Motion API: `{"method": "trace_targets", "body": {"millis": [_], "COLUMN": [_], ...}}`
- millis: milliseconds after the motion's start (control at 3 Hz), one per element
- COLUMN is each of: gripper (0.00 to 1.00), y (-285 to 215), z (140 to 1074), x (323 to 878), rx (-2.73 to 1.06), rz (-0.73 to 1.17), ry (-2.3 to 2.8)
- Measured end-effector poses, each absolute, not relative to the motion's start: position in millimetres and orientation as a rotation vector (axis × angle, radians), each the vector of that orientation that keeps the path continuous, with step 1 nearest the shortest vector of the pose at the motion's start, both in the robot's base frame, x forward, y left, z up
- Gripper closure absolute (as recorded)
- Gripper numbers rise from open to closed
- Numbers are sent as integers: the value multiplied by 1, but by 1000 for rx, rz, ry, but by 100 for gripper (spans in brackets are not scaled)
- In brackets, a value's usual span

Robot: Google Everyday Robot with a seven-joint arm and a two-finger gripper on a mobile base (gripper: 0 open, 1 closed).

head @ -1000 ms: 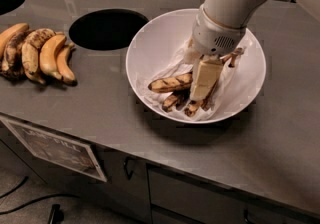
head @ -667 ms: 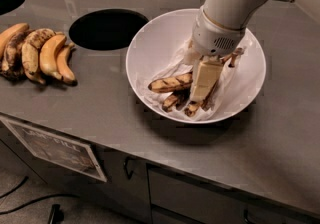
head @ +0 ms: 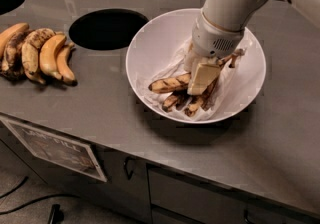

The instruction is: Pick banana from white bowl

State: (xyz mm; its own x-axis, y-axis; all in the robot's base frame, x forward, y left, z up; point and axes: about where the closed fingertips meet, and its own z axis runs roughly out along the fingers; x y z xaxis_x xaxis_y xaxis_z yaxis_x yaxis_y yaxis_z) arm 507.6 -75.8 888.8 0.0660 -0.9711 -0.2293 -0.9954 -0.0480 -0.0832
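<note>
In the camera view, the white bowl (head: 137, 48) sits on a grey counter (head: 100, 118), right of middle, lined with crumpled white paper (head: 236, 82). The arm (head: 232, 3) comes in from the upper right and reaches down into the bowl, so the gripper (head: 202, 79) is low inside it, right over the pile of fruit and touching or nearly touching it. Its cream-coloured tip covers the right end of the banana (head: 167, 84). Whether the gripper is open or closed, and whether it has hold of anything, cannot be told from here. The banana lies on top of the pile in the bowl's middle, almost level, its free end pointing left, dull yellow with dark streaks. A dark stem (head: 235, 58) sticks out up and to the right of the gripper. Below the banana, darker bananas (head: 176, 101) lie on the paper, slanting toward the near rim. Well to the left of the bowl, a bunch (head: 37, 55) of plumper yellow-orange bananas lies on the counter. Between the bunch and the bowl, slightly farther back, a round hole (head: 107, 29) opens in the counter, and part of a second hole (head: 7, 2) shows at the top left edge. On the counter's front, below the bunch, hangs a sign (head: 55, 148), with a cabinet handle (head: 127, 168) to its right.
</note>
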Motion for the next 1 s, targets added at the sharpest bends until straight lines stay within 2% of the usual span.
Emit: {"method": "trace_targets", "body": {"millis": [667,1000], "gripper": [94,100], "y": [-76,-76], "z": [889,889], "x": [508,508], "rx": [-2121,-2121], "rz": [162,162], "ry": [2002,2002]}}
